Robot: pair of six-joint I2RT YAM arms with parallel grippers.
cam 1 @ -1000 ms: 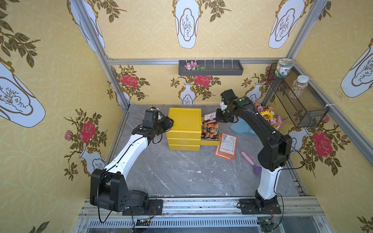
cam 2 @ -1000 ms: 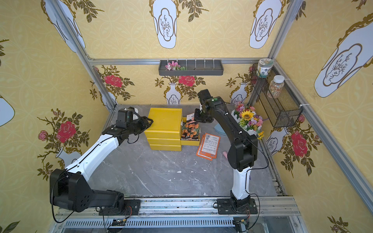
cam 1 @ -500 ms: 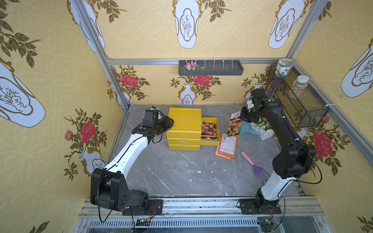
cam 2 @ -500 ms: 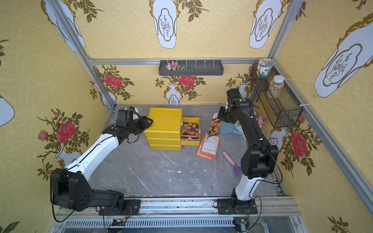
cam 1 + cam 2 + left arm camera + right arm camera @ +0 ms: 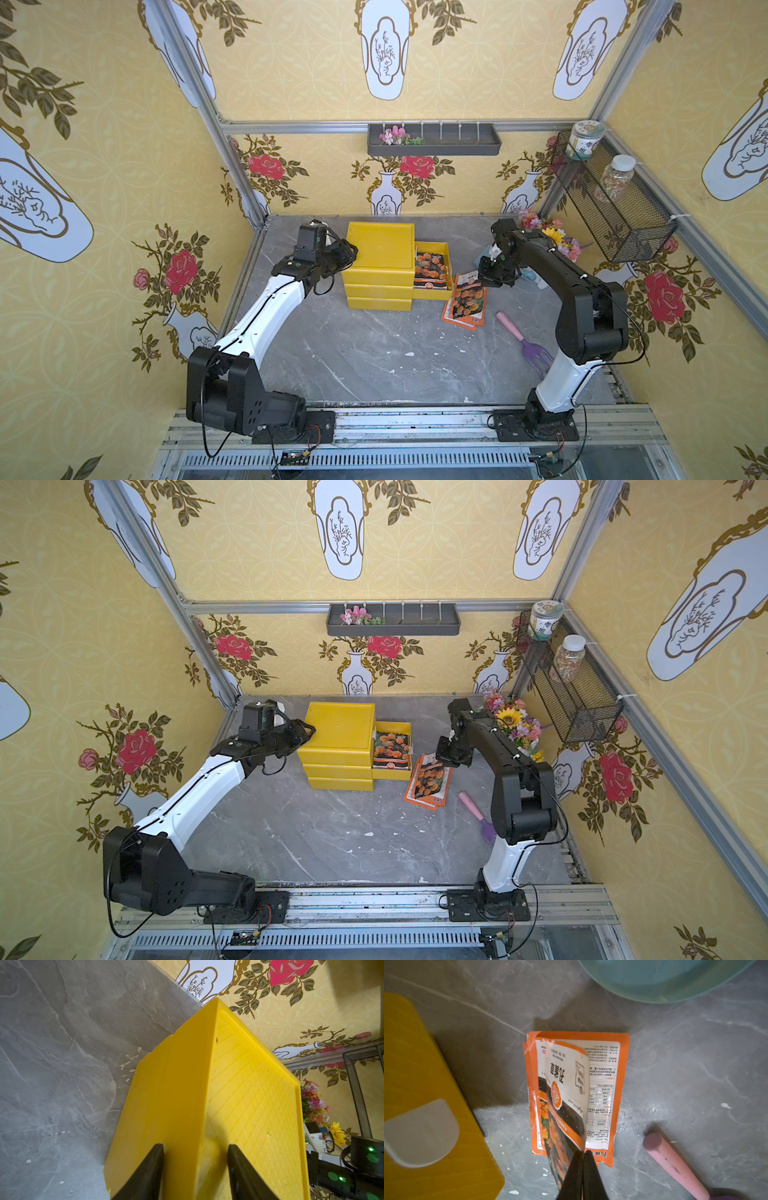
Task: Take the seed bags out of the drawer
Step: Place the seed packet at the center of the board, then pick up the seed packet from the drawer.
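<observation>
Your right gripper (image 5: 583, 1154) has its jaws pinched together on the edge of one seed bag (image 5: 566, 1093). The bag's marigold front faces the wrist camera, and it curls up over the pile (image 5: 604, 1084) of packets lying label-up on the table (image 5: 695, 1053). The pile lies just beside the drawer (image 5: 432, 294), one of three, which stands pulled out of the yellow chest (image 5: 380, 249). Another packet (image 5: 431, 270) lies flat inside the drawer, flower side up.

Your left gripper (image 5: 195, 1145) sits astride the chest's top edge on the side away from the drawer. Its fingers are a little apart, one along the side wall and one over the lid (I cannot tell whether they press on it). A pink-handled tool (image 5: 513, 326) lies near the pile.
</observation>
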